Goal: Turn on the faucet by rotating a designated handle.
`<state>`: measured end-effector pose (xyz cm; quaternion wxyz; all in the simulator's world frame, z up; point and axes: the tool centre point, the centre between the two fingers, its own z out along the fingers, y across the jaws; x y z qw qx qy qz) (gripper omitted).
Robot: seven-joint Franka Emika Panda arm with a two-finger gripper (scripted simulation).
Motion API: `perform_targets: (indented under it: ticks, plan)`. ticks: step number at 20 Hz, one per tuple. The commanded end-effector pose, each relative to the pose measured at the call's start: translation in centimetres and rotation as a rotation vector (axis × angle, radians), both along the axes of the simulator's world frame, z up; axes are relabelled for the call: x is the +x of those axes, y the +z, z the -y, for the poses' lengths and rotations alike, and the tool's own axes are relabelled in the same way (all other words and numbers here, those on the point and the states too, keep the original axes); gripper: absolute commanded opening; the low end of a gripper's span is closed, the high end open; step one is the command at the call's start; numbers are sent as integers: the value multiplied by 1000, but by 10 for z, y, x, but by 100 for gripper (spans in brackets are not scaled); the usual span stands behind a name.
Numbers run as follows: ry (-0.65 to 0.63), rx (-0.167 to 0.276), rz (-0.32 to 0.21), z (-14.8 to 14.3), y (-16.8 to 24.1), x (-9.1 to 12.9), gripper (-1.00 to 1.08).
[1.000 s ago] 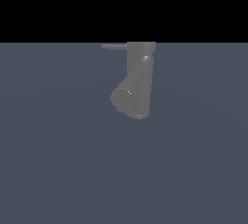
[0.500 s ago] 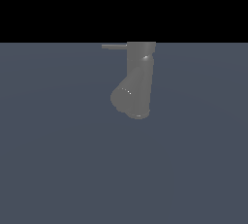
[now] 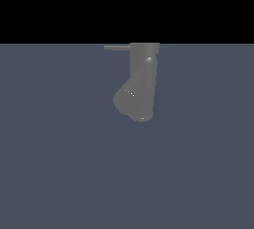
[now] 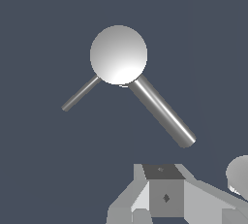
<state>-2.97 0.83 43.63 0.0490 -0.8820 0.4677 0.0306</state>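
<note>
The faucet (image 3: 144, 74) is a dull grey upright cylinder with a fat rounded stub (image 3: 130, 102) slanting off its lower part. The handle (image 3: 117, 47), a thin straight bar, sticks out from its top toward the exterior view's left. The wrist view looks straight down on the faucet's round top (image 4: 118, 55), with the thin handle (image 4: 81, 93) and a thicker tube (image 4: 162, 112) spreading from it. My gripper (image 4: 163, 171) shows only in the wrist view. It hangs apart from the thicker tube's end, its fingers together as one block holding nothing.
A flat blue-grey floor (image 3: 59, 163) surrounds the faucet, under a black background. A pale rounded part (image 4: 238, 173) shows at the wrist view's edge beside the gripper.
</note>
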Motion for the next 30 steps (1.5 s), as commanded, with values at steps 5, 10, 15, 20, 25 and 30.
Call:
perform_targets:
  ticks: [5,10,15,20,25,30]
  plan:
    - [-168,-12,-19,-6,-24,36,-100]
    - [-295,-25,-32,-10,-45,63,-100]
    - [-420,-40,-41,-16,-68,88,-100]
    - [-544,-58,-47,-22,-93,111,-100]
    - [-664,-78,-49,-29,-119,133,-100]
    - [-757,-94,-47,-34,-141,148,-100]
